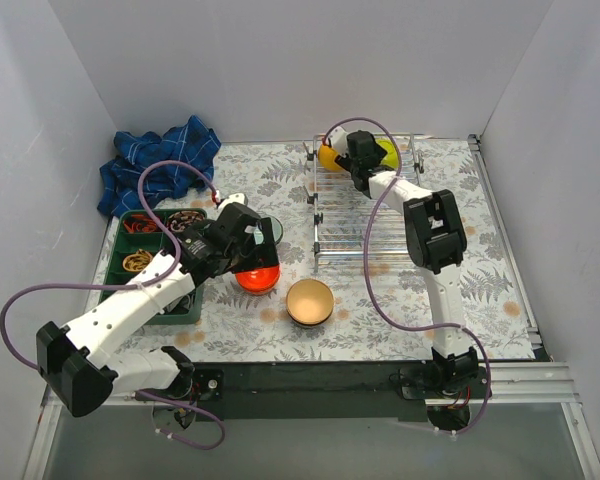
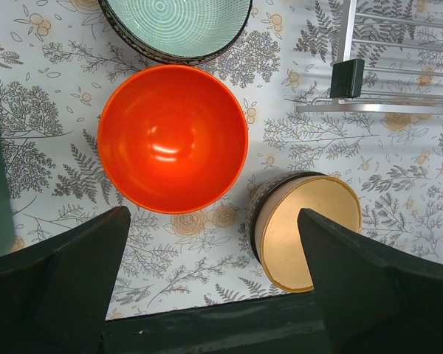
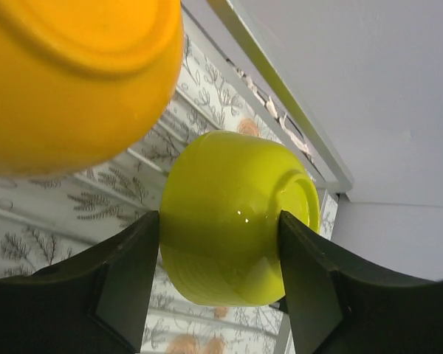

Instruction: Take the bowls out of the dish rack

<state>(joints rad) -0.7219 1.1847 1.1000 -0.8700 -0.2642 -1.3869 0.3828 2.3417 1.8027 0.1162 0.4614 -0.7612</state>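
Your right claw (image 3: 215,225) grips the lime green bowl (image 3: 236,184) at the far end of the dish rack (image 1: 365,215); next, lift it clear. Your left claw (image 2: 213,215) hangs open above the red-orange bowl (image 2: 173,136) on the bench (image 2: 52,125).

Glossy red-orange bowl (image 2: 172,136), glossy lime green bowl (image 3: 232,217), chrome wire dish rack (image 1: 340,218), blue checked cloth (image 1: 155,165)
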